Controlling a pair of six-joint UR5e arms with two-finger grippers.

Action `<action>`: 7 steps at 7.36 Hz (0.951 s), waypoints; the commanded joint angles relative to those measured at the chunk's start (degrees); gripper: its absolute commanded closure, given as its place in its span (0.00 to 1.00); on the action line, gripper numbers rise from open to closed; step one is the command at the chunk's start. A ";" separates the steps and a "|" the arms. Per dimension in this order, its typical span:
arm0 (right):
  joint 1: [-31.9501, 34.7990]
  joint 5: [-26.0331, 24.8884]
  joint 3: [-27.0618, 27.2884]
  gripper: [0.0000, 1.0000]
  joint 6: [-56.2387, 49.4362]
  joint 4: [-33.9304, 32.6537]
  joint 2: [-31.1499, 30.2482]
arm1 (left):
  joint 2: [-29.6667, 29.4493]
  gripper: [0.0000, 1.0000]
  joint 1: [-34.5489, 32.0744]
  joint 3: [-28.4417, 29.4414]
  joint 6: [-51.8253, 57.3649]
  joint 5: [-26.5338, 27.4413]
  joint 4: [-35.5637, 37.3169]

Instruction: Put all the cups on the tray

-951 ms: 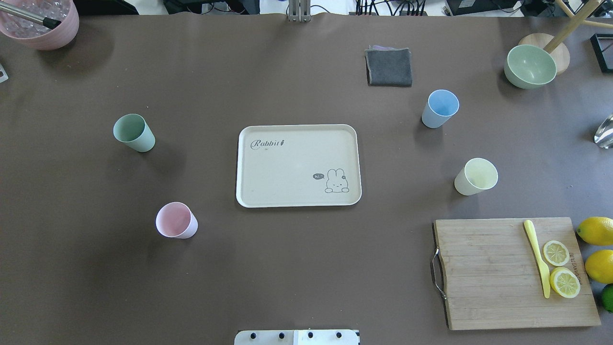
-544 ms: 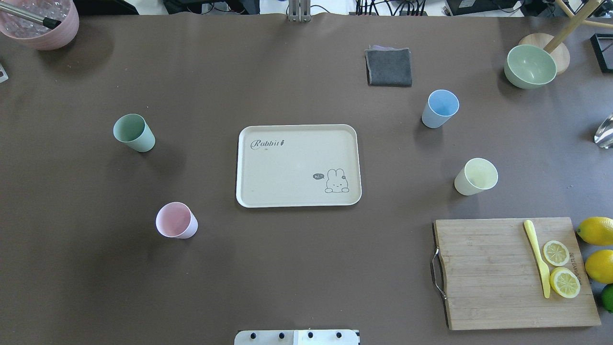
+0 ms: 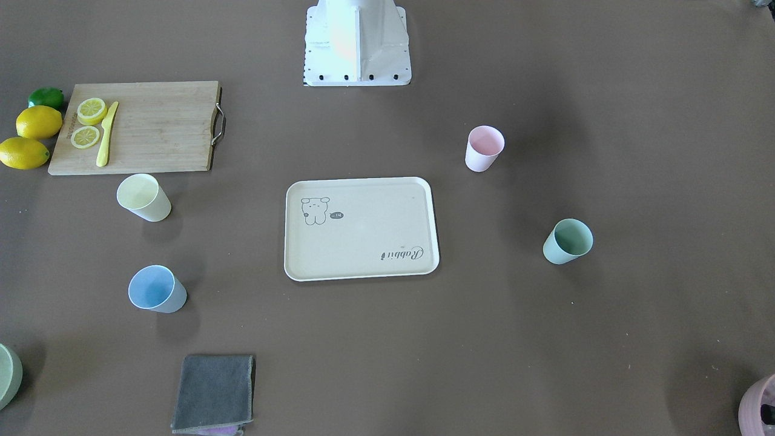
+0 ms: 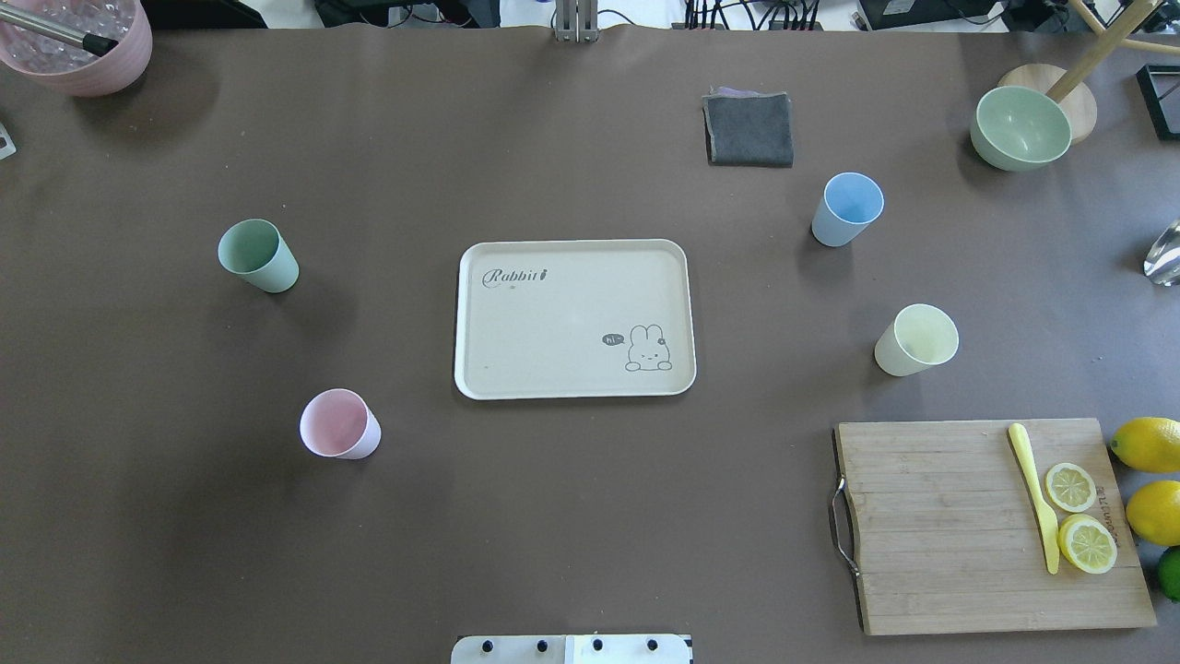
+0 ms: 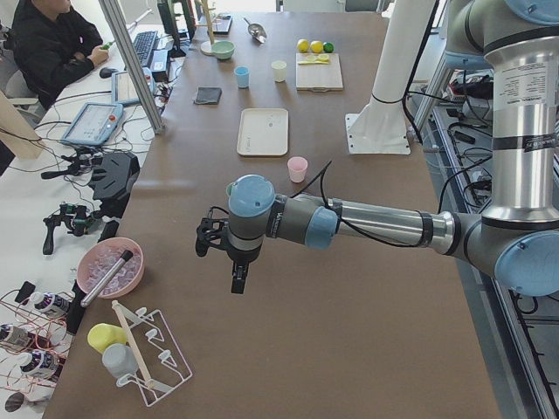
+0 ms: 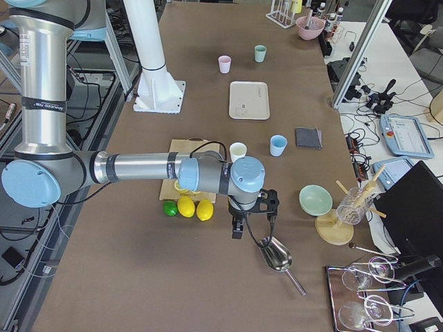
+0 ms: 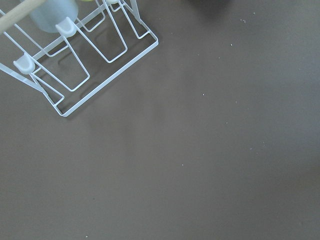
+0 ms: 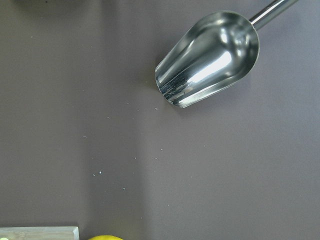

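The cream rabbit tray point(image 4: 572, 318) lies bare at the table's middle. All the cups stand upright on the table around it. The mint green cup point(image 4: 258, 255) and the pink cup point(image 4: 339, 424) are on its left. On its right are the light blue cup point(image 4: 847, 209) and the pale yellow cup point(image 4: 915, 339). My left gripper point(image 5: 237, 281) hangs over bare table far beyond the left cups, near a wire rack. My right gripper point(image 6: 238, 229) hovers past the lemons, beside a metal scoop. Whether either gripper is open or shut I cannot tell.
A wooden cutting board point(image 4: 991, 526) with lemon slices and a yellow knife sits front right, lemons point(image 4: 1148, 444) beside it. A grey cloth point(image 4: 749, 129), a green bowl point(image 4: 1020, 127) and a mauve pot point(image 4: 78, 41) line the far side. The scoop point(image 8: 210, 57) and wire rack point(image 7: 75, 55) lie at the table's ends.
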 commanded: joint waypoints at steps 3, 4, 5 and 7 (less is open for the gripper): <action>0.00 0.00 -0.24 0.00 -0.33 2.68 -0.79 | 0.01 0.02 0.01 -0.01 -0.03 0.00 0.00; 0.09 0.00 -0.15 0.00 -0.42 2.68 -0.88 | 0.01 0.02 0.01 0.07 -0.03 0.00 0.00; 0.00 0.00 -0.24 0.00 -0.16 2.68 -0.88 | 0.01 0.02 0.01 0.07 -0.03 0.00 0.00; 0.00 0.00 -0.24 0.00 0.02 2.68 -0.88 | 0.01 0.02 0.01 -0.01 -0.03 0.00 0.00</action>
